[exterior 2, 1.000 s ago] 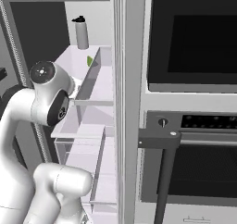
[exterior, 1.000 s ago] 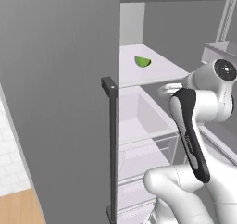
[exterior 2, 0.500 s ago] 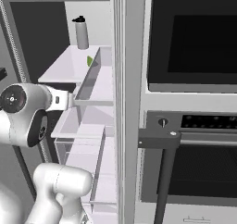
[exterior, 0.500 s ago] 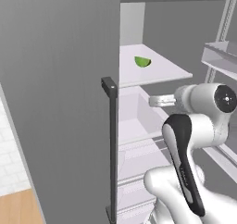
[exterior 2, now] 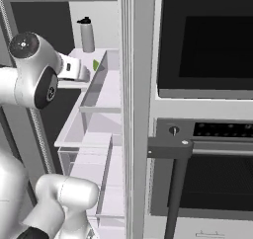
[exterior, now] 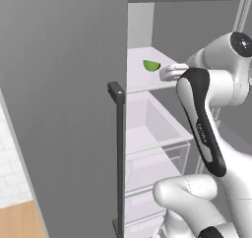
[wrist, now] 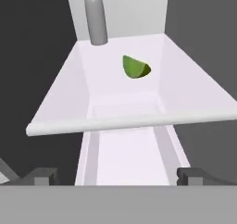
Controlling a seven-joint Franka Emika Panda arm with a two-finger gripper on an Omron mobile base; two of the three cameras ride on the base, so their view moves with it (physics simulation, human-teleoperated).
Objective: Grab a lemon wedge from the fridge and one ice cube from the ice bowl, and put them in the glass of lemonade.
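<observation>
At frame centre, your released pincer [wrist: 118, 177] may nudge the lemon wedge [wrist: 135, 67] backward if it closes early.

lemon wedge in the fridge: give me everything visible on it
The lemon wedge is a small yellowish-green piece with a rounded back and a cut edge, matte in look. It lies alone on the white fridge shelf, forward of a grey bottle at the back wall and not touching it. The gripper is short of the shelf, fingers wide apart, nothing held.
</observation>
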